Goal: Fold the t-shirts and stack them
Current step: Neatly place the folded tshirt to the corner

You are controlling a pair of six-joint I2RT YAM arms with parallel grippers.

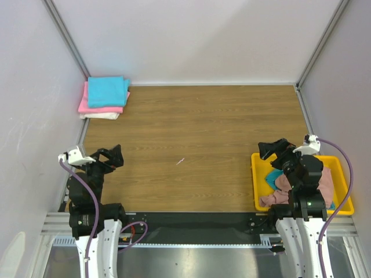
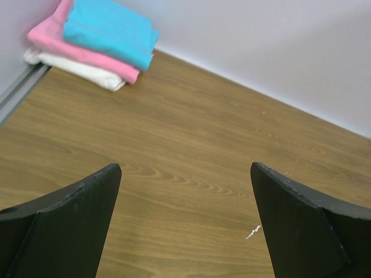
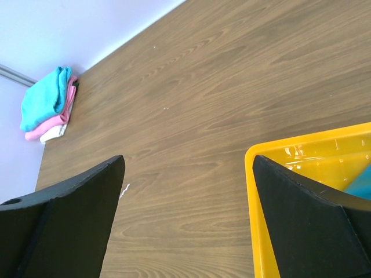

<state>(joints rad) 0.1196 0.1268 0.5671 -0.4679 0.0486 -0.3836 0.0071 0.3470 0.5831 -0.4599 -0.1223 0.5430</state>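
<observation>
3 t-shirts point(image 2: 98, 40), seemingly folded, lie well beyond left gripper's point(image 2: 185, 167) fingers point(image 2: 75, 220).

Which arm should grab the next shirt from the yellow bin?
Right. The right gripper, open, hangs over the rim of the yellow bin beside the crumpled shirts; the left gripper, also open, sits across the table.

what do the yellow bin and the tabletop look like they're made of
Yellow bin: probably moulded plastic with a glossy finish; bright highlights glint on its smooth inner wall.
Tabletop: wood or wood-look laminate, matte; its even brown grain shows no glare, so I can't tell which.
</observation>
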